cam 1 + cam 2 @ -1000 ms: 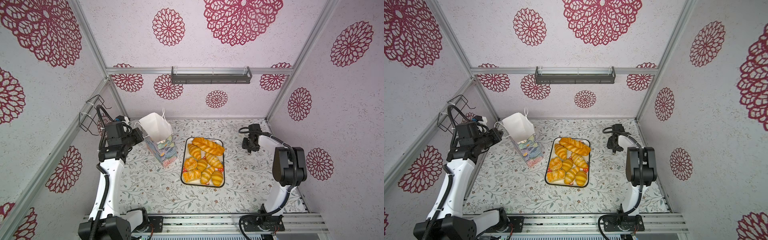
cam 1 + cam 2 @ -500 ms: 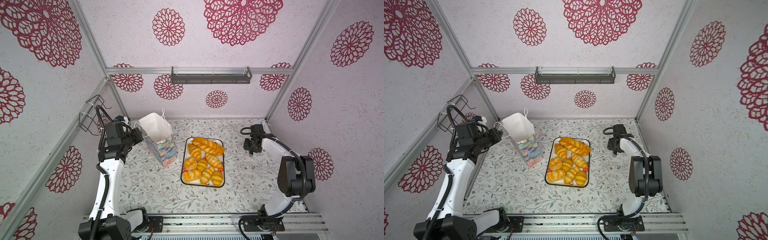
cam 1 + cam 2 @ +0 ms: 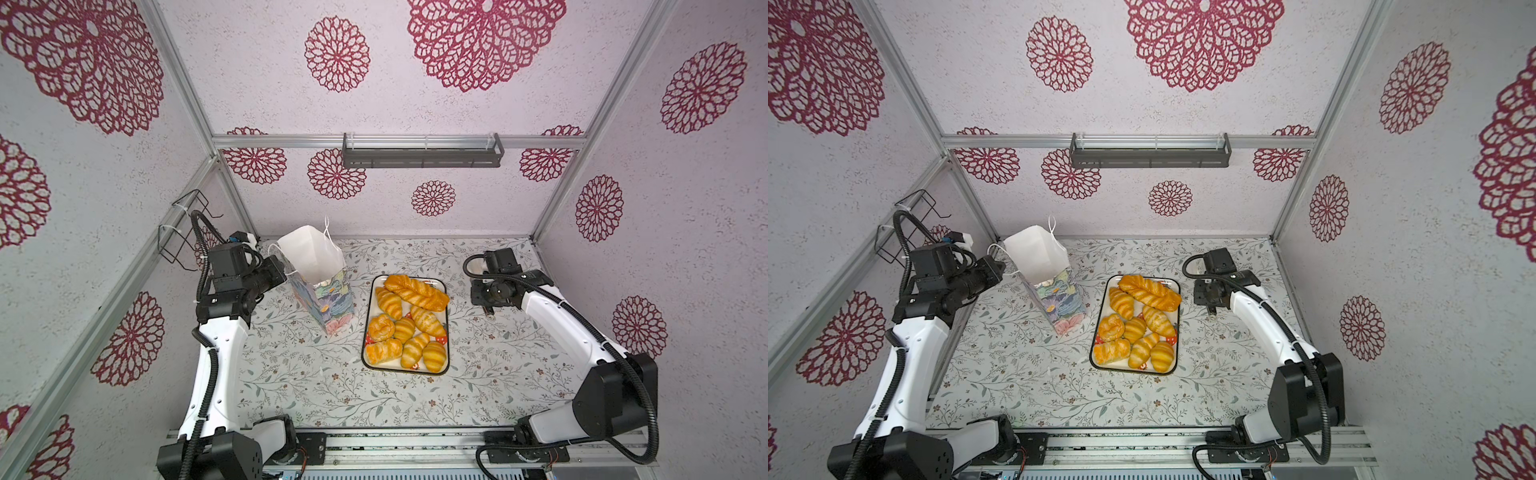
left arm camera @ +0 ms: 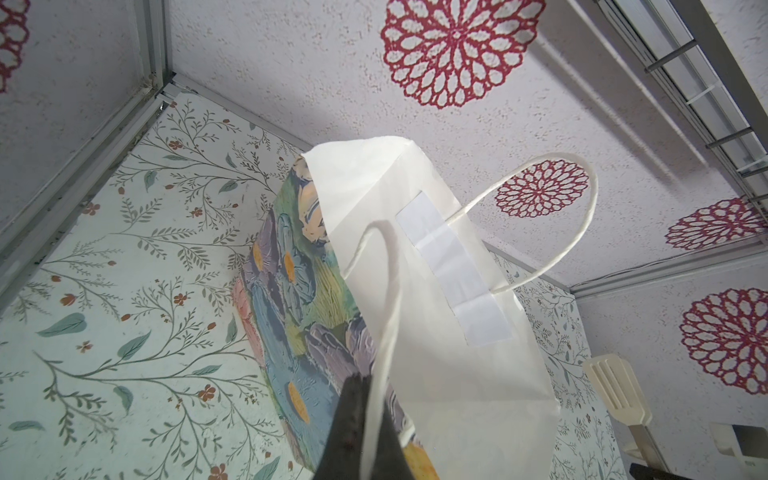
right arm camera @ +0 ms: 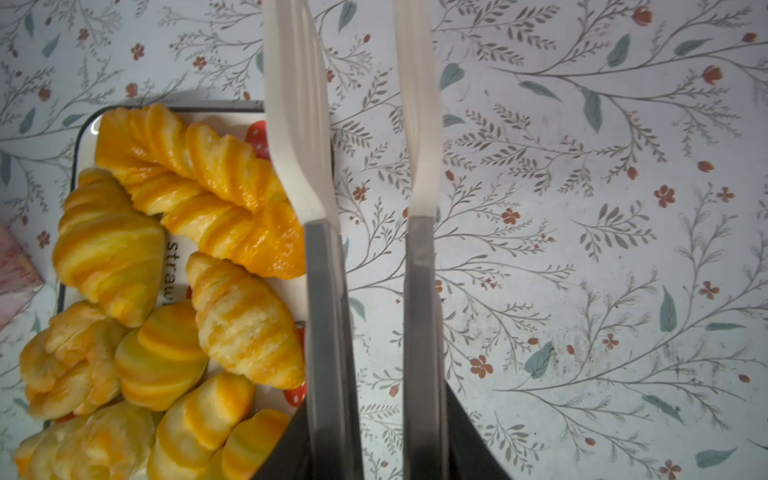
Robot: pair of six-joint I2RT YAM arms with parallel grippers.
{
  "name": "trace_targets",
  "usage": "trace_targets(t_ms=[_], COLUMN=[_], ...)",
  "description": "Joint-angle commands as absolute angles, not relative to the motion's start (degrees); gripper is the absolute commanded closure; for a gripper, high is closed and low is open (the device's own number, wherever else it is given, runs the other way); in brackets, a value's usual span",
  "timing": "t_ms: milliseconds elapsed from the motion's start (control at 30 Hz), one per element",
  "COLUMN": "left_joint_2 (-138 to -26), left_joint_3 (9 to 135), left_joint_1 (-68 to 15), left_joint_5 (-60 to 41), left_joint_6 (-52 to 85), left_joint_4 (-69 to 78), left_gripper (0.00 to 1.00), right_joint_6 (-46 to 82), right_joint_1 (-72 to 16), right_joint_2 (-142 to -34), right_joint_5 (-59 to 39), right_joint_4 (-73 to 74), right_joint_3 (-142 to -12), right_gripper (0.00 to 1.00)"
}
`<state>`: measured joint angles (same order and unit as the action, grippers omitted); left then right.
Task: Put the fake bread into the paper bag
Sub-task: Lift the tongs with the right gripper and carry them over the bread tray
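Right gripper (image 3: pixel 489 311) holding tongs, jaws parted, just right of the tray (image 3: pixel 388 365) at centre frame; the fake bread (image 3: pixel 428 322) on it lies to the gripper's left. Nearest piece is the braided loaf (image 3: pixel 417 292), long axis upper left to lower right, lower-right end toward the gripper. Left gripper (image 3: pixel 284 272) is clamped on the upright paper bag (image 3: pixel 309 255) left of the tray, so the pick looks like the right arm's.

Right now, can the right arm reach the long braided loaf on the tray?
Probably yes. The right gripper hangs just beside the tray, its fingers part open and holding tongs. The braided loaf lies at the tray's far end, nearest that gripper, with nothing over it.
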<state>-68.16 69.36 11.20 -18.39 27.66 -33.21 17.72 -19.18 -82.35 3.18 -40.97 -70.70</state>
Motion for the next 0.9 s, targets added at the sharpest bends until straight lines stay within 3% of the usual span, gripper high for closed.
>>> trace_targets(t_ms=[0, 867], left_joint_2=[-68.82, -69.18], left_joint_3=[68.91, 68.64], left_joint_1=[11.60, 11.58], left_joint_5=[-18.90, -20.39], left_joint_6=[27.99, 28.65], left_joint_4=[-31.61, -31.38], left_gripper=[1.00, 1.00], right_joint_6=[19.08, 28.17], right_joint_1=[-22.58, -39.37], right_joint_2=[-78.99, -66.72], right_joint_5=[3.33, -1.88], right_joint_4=[-45.20, -60.54], right_joint_3=[-72.77, -64.41], right_gripper=[0.62, 0.52])
